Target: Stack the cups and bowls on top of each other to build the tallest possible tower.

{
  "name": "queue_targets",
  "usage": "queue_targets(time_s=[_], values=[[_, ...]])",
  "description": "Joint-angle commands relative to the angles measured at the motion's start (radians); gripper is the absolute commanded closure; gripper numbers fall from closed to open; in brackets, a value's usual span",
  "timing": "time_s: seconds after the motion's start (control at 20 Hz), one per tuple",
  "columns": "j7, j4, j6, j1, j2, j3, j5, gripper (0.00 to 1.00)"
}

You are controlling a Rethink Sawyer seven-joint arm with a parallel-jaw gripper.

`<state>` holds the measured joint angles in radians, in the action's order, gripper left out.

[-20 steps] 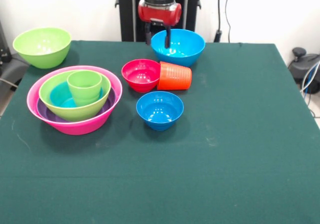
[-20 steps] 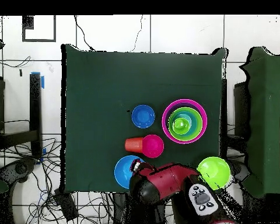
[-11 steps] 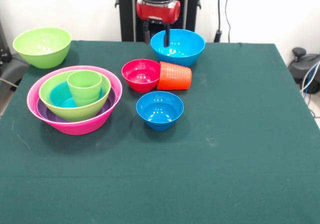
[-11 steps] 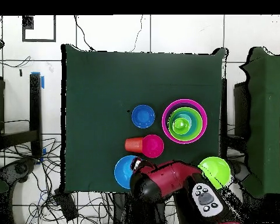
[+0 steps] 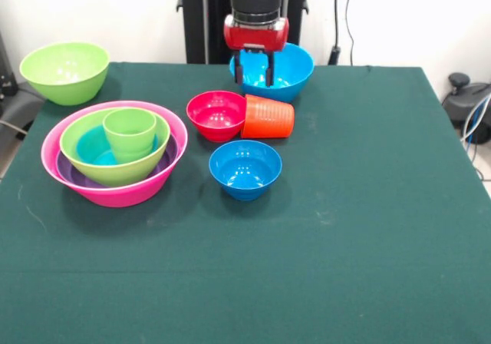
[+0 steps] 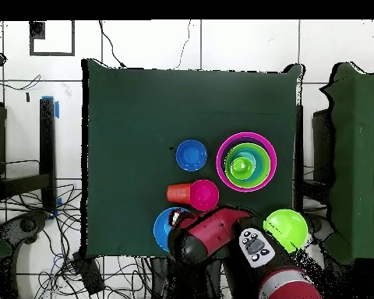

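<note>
End effector (image 5: pixel 254 71): it hangs from the red and black arm at the front rim of the large blue bowl; the two dark fingers (image 5: pixel 238 71) are spread apart, with nothing between them. In the overhead view the arm covers it.
Large blue bowl (image 5: pixel 282 71): upright at the far side of the worktop, partly behind the end effector; in the overhead view only its left part shows beside the arm (image 6: pixel 164 228).
Orange cup (image 5: pixel 269 117): the ribbed tumbler lies on its side just in front of the large blue bowl – its mouth is turned toward the red bowl and touches it.
Small red bowl (image 5: pixel 217 114): upright, directly beside the orange cup, near the middle of the worktop.
Small blue bowl (image 5: pixel 245 168): upright and alone, just in front of the red bowl and the orange cup, not touching them.
Nested stack: the huge pink bowl (image 5: pixel 115 193) holds the purple bowl (image 5: pixel 73 175), then a lime-green bowl (image 5: pixel 107 173), then the teal bowl (image 5: pixel 93 148); the short lime-green cup (image 5: pixel 130 133) stands upright in the teal bowl, toward its right side.
Second lime-green bowl (image 5: pixel 65 71): upright at the far left corner of the worktop, well apart from the other things – empty inside.
Worktop (image 5: pixel 345 229): covered with a dark green cloth; its near half carries nothing.
</note>
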<state>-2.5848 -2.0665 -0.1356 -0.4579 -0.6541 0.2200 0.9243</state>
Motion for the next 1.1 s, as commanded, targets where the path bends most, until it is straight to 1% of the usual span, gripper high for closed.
queue_targets(time_s=[0.05,0.1,0.15,0.2,0.3,0.4,0.45,0.6,0.7,0.8,0.95,1.1], values=[[0.162,0.108,-0.019,-0.067,0.104,0.114,0.098,0.0],[0.201,0.11,-0.035,-0.111,0.12,0.145,0.111,0.0],[0.218,0.114,-0.042,-0.135,0.133,0.16,0.12,0.0],[0.248,0.118,-0.054,-0.177,0.151,0.182,0.134,0.0],[0.284,0.118,-0.085,-0.231,0.163,0.21,0.139,0.0],[0.279,0.105,-0.112,-0.257,0.151,0.207,0.13,0.0],[0.267,0.097,-0.119,-0.262,0.143,0.2,0.127,0.0],[0.171,0.054,-0.132,-0.252,0.09,0.134,0.092,0.0],[0.127,0.028,-0.145,-0.25,0.062,0.1,0.066,0.0],[0.104,0.003,-0.139,-0.258,0.038,0.082,0.056,0.0],[0.099,-0.035,-0.129,-0.273,-0.003,0.072,0.055,0.0],[0.118,-0.06,-0.142,-0.291,-0.032,0.083,0.045,0.0]])
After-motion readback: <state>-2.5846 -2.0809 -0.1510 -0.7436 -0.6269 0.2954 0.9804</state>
